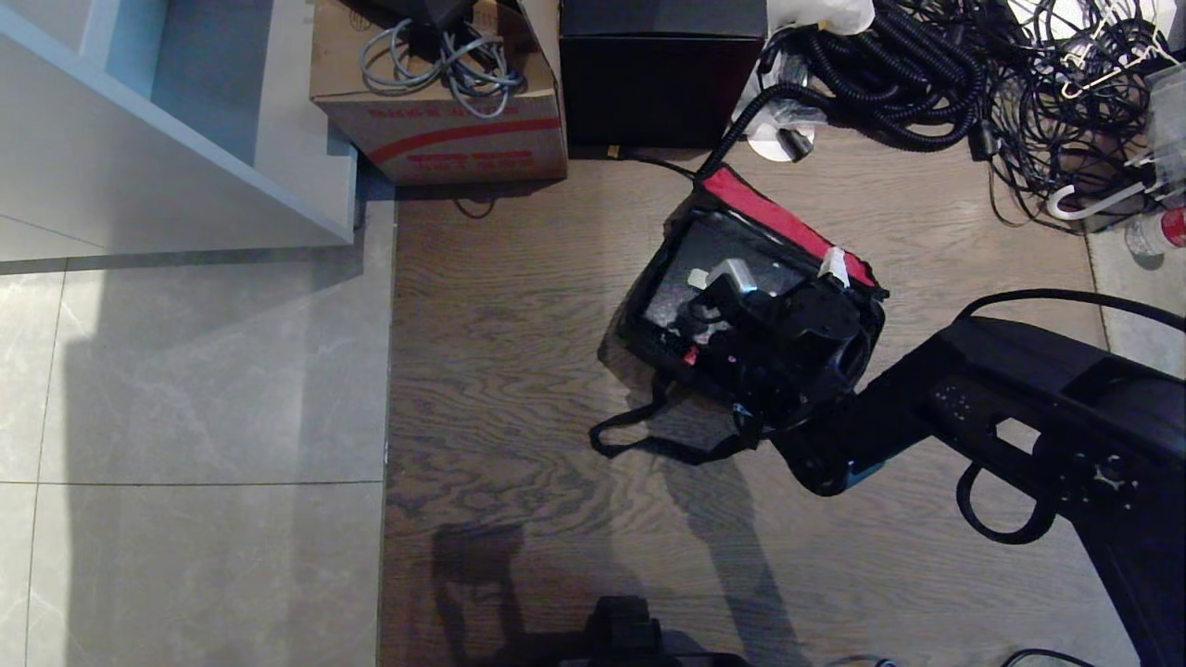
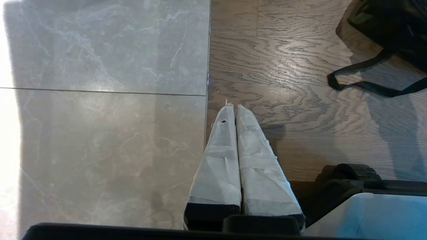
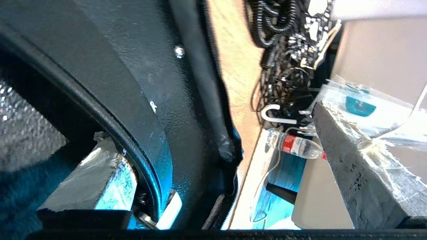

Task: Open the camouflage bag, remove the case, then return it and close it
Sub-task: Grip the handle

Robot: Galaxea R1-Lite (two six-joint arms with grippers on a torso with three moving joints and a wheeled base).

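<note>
We see our right end effector (image 3: 213, 160) spread wide, released, straddling the camouflage bag's (image 1: 741, 208) side wall; the left end effector (image 2: 235, 110) hangs clenched, empty. No legible writing.

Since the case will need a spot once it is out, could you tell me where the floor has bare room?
Free: the wood floor left of the bag, up to the grey tiles, and the wood in front of its strap. Crowded: behind the bag, with the cardboard box, black box and cable pile.
</note>
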